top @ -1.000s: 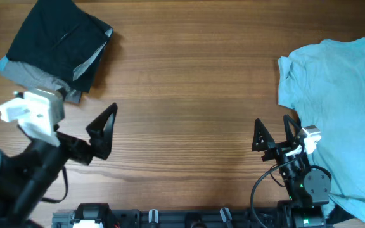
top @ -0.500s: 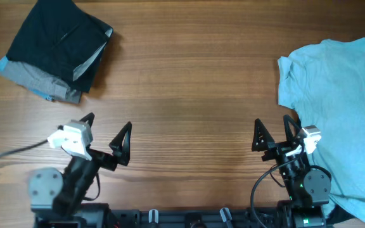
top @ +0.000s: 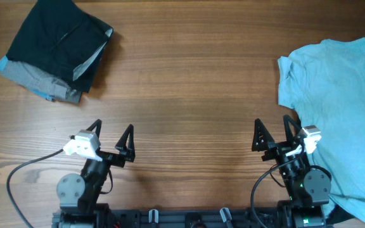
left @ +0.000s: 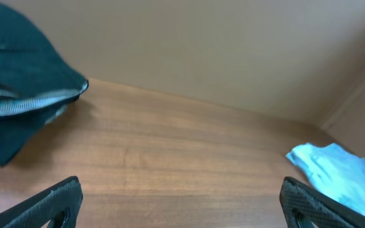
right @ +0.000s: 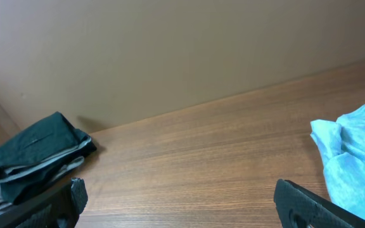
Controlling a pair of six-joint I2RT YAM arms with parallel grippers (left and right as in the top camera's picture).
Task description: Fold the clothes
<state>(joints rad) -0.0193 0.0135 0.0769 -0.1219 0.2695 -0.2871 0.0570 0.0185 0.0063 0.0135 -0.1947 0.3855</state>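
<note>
Left gripper (top: 113, 128) wide open, holding nothing, at near left edge of brown wooden table (top: 189, 82). Right gripper (top: 272, 123) also wide open, empty, near right, just beside the crumpled light blue T-shirt (top: 341, 107) lying unfolded at right. Folded dark green garment (top: 59, 38) sits on folded grey cloth (top: 25, 75), far left.

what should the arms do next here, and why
Probably reach the right gripper to the near left edge of the light blue shirt and pinch it, to drag it toward the middle of the table. The shirt lies rumpled and unfolded beside that arm, while the dark pile far left already looks folded. The left gripper and the right are open, holding nothing.
</note>
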